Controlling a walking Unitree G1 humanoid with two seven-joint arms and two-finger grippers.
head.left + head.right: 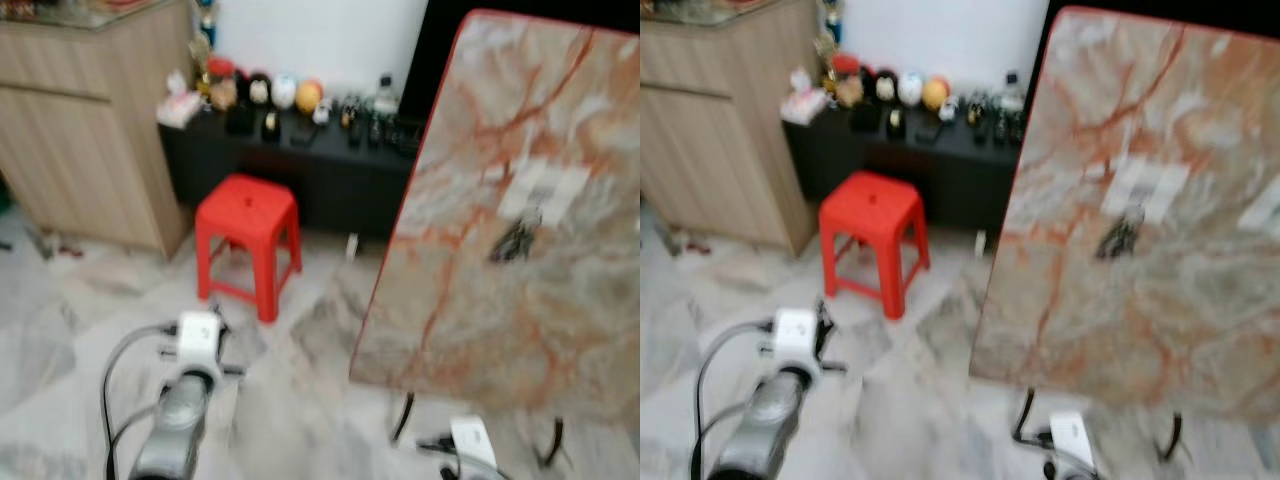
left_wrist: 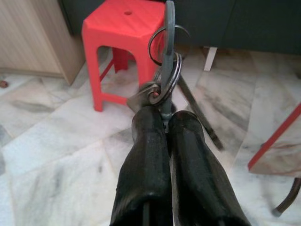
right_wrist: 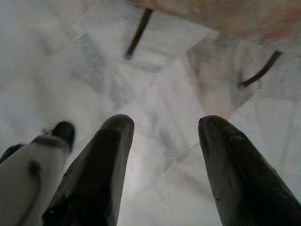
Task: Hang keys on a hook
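Note:
My left gripper [image 2: 167, 117] is shut on a bunch of keys [image 2: 163, 70]. Grey metal rings and a flat key stick out past the fingertips, held low over the marble floor near a red plastic stool [image 2: 124, 28]. In the left eye view the left arm [image 1: 185, 400] reaches forward at the lower left. A small dark object [image 1: 515, 240], too blurred to identify, lies beside white patches on the marble-patterned table top [image 1: 480, 320] to the right. My right gripper [image 3: 164, 125] is open, with nothing between its fingers, pointing down at the floor by the table's legs.
The red stool [image 1: 248, 240] stands ahead on the left, before a low black cabinet [image 1: 300, 165] that carries several small ornaments. A wooden cabinet [image 1: 85, 120] is at the far left. The table's dark legs [image 1: 402, 415] are close to the right arm. The eye views are blurred.

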